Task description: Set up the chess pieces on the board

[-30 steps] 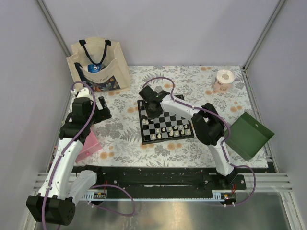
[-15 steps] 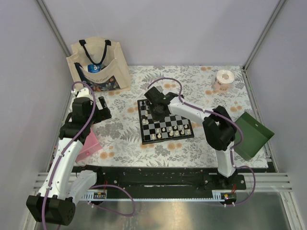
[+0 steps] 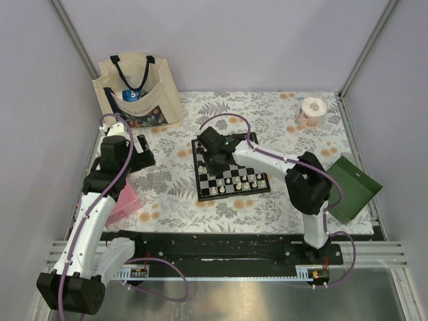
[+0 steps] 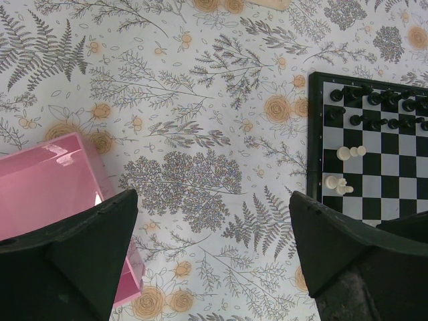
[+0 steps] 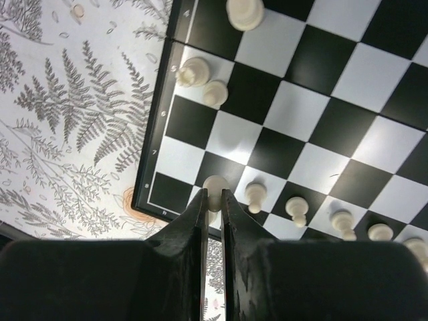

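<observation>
Cream piece (image 5: 214,183) sits pinched in your right gripper (image 5: 212,195), which has just risen but is over the board's (image 5: 279,152) corner, so seating it looks close; left gripper (image 4: 212,224) gapes open.

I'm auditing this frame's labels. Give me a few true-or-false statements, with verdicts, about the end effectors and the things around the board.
1. The right end effector is shut on a cream-white piece. True.
2. The left end effector grips a black piece. False: it is open and empty, above the tablecloth.
3. A pink box lies to the left of the board. True.
4. The tote bag stands on the board. False: it stands at the far left of the tablecloth, apart from the board.
</observation>
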Controlling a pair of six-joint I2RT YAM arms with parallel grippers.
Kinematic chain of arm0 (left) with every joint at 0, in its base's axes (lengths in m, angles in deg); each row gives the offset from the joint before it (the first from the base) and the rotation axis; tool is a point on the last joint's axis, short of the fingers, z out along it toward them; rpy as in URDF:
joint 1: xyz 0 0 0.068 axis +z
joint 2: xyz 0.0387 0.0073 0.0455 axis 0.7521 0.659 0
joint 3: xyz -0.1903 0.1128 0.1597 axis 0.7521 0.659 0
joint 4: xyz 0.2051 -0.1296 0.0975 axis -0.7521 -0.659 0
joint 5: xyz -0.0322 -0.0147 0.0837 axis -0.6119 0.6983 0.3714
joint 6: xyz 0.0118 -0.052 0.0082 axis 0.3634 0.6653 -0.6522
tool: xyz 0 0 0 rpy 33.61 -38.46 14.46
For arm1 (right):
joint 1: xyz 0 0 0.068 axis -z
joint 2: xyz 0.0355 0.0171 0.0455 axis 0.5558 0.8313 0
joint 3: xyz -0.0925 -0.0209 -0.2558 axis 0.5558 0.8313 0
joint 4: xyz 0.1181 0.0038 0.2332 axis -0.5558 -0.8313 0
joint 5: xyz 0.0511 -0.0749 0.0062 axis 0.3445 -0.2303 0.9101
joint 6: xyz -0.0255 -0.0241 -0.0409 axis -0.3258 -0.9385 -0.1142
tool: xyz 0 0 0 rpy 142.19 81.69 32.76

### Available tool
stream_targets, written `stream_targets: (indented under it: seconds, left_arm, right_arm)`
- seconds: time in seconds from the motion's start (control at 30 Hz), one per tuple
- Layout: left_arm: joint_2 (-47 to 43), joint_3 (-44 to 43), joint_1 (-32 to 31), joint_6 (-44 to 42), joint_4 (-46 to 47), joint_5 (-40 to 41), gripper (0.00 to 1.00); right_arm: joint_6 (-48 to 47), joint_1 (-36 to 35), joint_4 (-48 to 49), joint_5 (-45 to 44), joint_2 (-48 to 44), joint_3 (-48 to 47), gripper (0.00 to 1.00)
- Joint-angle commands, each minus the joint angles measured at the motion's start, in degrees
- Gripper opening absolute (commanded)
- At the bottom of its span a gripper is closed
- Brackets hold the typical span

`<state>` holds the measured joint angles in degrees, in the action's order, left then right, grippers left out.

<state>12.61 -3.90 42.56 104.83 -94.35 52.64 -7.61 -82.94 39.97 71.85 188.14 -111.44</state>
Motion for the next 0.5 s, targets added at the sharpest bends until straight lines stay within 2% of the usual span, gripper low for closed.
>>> stream_targets:
  seconds: [0.0,0.47]
  left_arm:
    - [-0.89,0.10,0.33,-0.41,2.18,-0.59,0.99]
    - [-0.71,0.01,0.33,-0.32,2.18,-0.85,0.99]
  right_arm:
    - [0.83,-1.19,0.05,0.48,0.67,-0.75,0.11]
    - [0.03,-1.72,0.66,0.75,2.17,0.74,0.12]
